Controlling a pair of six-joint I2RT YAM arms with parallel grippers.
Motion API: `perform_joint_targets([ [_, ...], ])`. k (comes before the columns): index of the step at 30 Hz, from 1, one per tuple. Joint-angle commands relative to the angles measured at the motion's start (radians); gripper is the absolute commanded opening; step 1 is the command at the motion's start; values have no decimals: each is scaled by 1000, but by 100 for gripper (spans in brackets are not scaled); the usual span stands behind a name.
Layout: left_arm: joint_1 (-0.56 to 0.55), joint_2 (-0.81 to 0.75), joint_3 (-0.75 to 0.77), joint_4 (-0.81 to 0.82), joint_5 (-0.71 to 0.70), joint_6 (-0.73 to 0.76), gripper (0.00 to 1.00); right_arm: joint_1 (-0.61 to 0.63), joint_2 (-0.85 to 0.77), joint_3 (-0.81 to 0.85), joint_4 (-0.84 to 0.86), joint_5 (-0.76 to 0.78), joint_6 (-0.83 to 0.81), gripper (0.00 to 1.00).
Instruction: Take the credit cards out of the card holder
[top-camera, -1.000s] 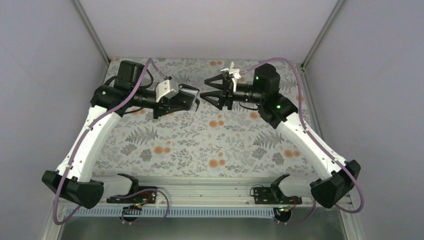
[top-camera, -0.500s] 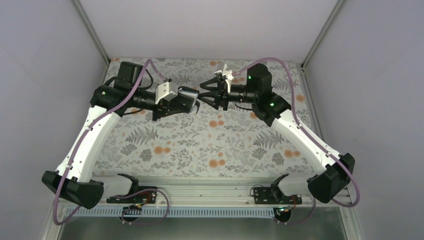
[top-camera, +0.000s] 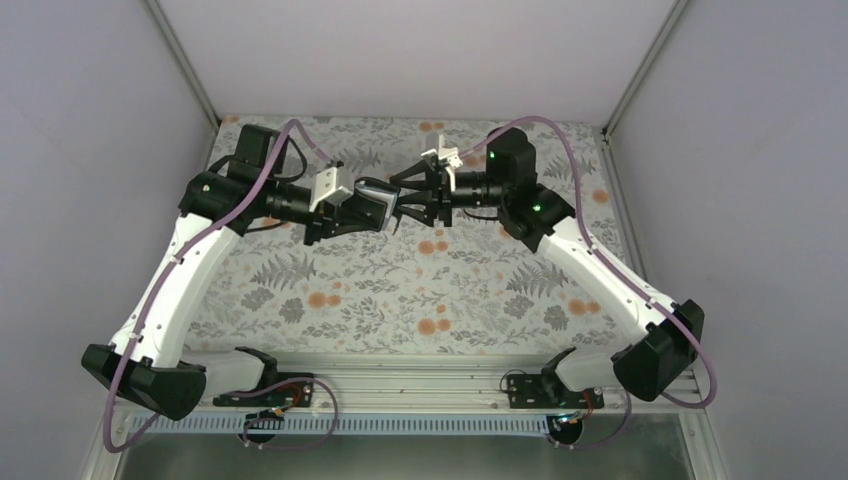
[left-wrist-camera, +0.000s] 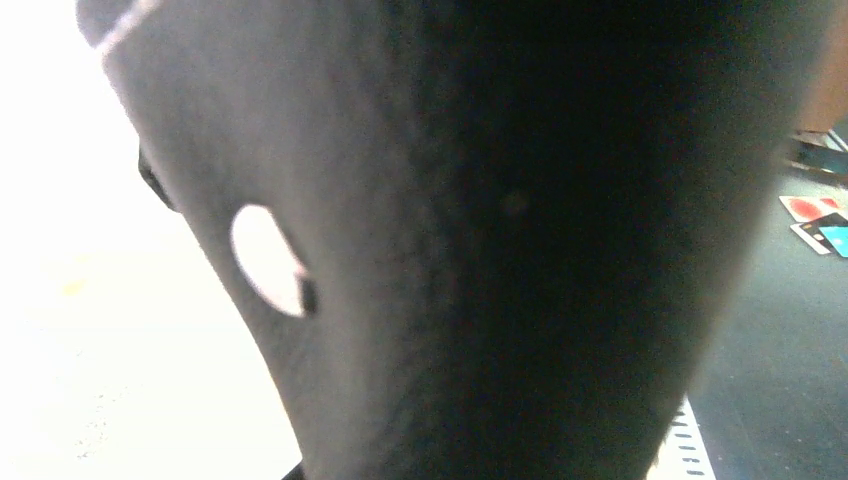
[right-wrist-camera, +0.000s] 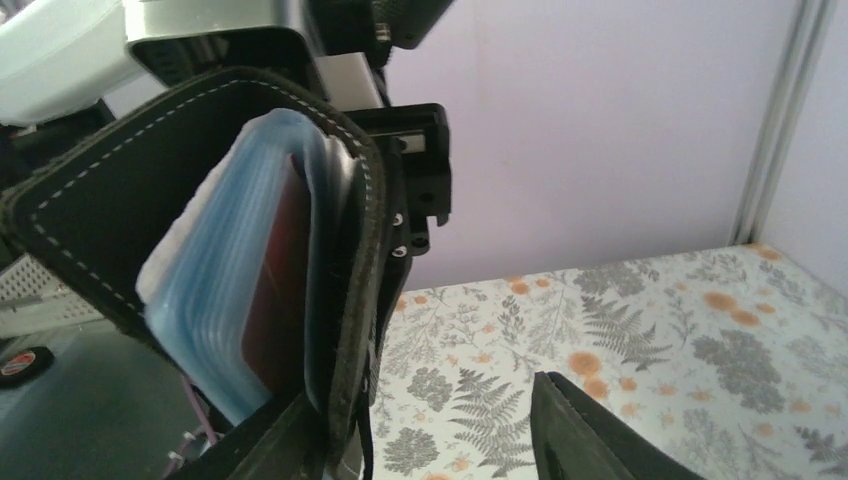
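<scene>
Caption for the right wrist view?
Card holder held ajar above the floral table, red card showing between its blue sleeves.

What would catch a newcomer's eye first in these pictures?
In mid-air over the floral table, toward its far side, the left jaws are shut on the holder, and the open right jaws face it. In the right wrist view the holder fills the left half, gaping, with a red card between light blue sleeves.
</scene>
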Motion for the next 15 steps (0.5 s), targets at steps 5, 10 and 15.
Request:
perform_joint_targets([
  [5,3,0,17,58,-14,-23,3,58,20,12,89,-163,33,14],
  [10,3,-19,11,88,-79,-54,55,57,-2,-10,89,-61,91,4],
  [15,9,-26,4,193,-340,-192,100,45,59,76,-83,309,273,4],
])
